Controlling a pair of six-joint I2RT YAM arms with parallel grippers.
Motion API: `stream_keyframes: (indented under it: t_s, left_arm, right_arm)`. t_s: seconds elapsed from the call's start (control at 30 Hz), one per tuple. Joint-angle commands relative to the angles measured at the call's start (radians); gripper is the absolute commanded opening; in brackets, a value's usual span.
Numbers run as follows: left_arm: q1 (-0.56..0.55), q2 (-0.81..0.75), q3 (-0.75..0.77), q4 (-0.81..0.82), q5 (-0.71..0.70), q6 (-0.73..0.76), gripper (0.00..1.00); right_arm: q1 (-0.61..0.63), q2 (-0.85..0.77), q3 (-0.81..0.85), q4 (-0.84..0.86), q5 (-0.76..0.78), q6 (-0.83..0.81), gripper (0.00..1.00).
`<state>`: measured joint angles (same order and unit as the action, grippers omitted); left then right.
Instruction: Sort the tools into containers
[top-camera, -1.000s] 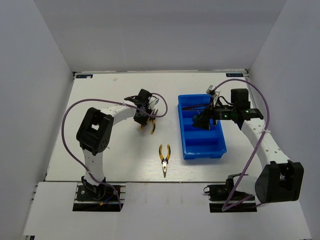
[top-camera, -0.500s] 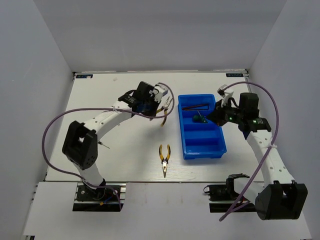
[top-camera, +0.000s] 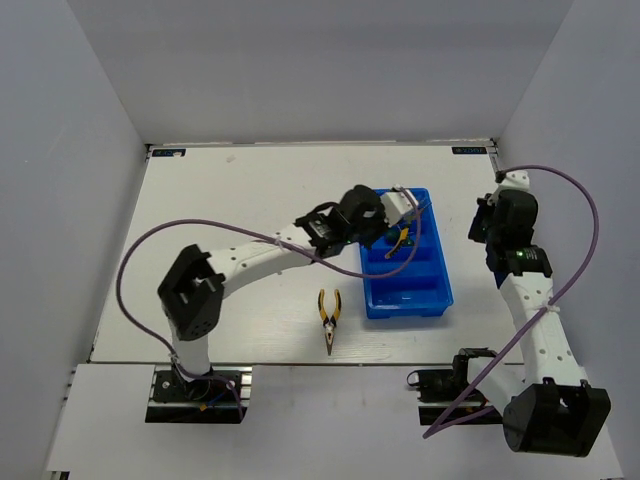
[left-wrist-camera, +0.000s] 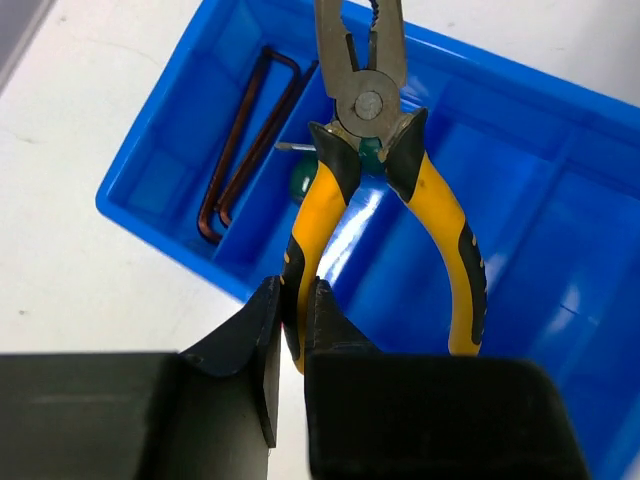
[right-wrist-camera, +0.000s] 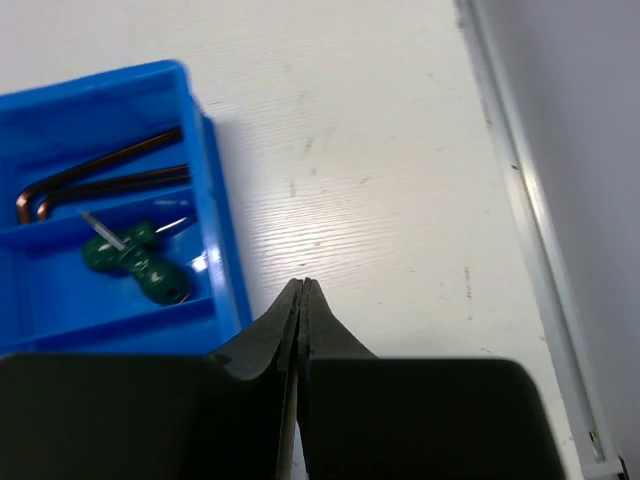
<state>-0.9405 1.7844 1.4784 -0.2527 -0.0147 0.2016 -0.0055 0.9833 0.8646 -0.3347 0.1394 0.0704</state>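
Observation:
My left gripper (left-wrist-camera: 292, 300) is shut on one handle of the yellow-and-black pliers (left-wrist-camera: 440, 230) and holds them above the blue tray (left-wrist-camera: 560, 200), nose pointing away. From the top view the left gripper (top-camera: 390, 222) and the pliers (top-camera: 401, 240) hang over the tray's (top-camera: 405, 292) upper half. Two dark hex keys (left-wrist-camera: 245, 150) lie in the end compartment. A green-handled screwdriver (left-wrist-camera: 300, 180) lies in the one beside it, partly hidden by the pliers. A second pair of pliers (top-camera: 328, 318) lies on the table left of the tray. My right gripper (right-wrist-camera: 302, 285) is shut and empty, over bare table just right of the tray (right-wrist-camera: 215, 200).
Green-handled screwdrivers (right-wrist-camera: 135, 262) and the hex keys (right-wrist-camera: 100, 175) show in the right wrist view. The table's raised right edge (right-wrist-camera: 530, 200) and the white wall run close beside the right arm (top-camera: 520, 265). Purple cables (top-camera: 250, 235) loop off both arms.
The left arm swung right, carrying the pliers from the table to above the tray. The right gripper closed and pulled out of the tray to its right side.

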Motion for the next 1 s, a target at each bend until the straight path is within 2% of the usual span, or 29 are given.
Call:
stream_keyframes:
  t_s: [0.0, 0.03, 0.13, 0.23, 0.5, 0.97]
  left_arm:
    - [-0.069, 0.061, 0.075, 0.107, -0.238, 0.076, 0.0]
    - [-0.082, 0.11, 0.109, 0.107, -0.331, 0.087, 0.0]
    - [-0.116, 0.158, 0.123, 0.124, -0.485, 0.096, 0.0]
    - [-0.125, 0.179, 0.123, 0.15, -0.528, 0.105, 0.0]
    - [-0.176, 0.253, 0.112, 0.196, -0.61, 0.165, 0.0]
    - [-0.205, 0.276, 0.073, 0.194, -0.561, 0.176, 0.0]
  right_arm:
    - [-0.028, -0.024, 0.007, 0.048, 0.132, 0.066, 0.0]
    - [-0.03, -0.029, 0.007, 0.043, 0.144, 0.068, 0.0]
    - [-0.039, -0.031, 0.016, 0.039, 0.187, 0.08, 0.0]
    - [-0.045, -0.031, 0.022, 0.036, 0.2, 0.085, 0.0]
    - [-0.051, -0.031, 0.024, 0.029, 0.201, 0.092, 0.0]
    - [-0.056, -0.029, 0.016, 0.033, 0.197, 0.097, 0.0]
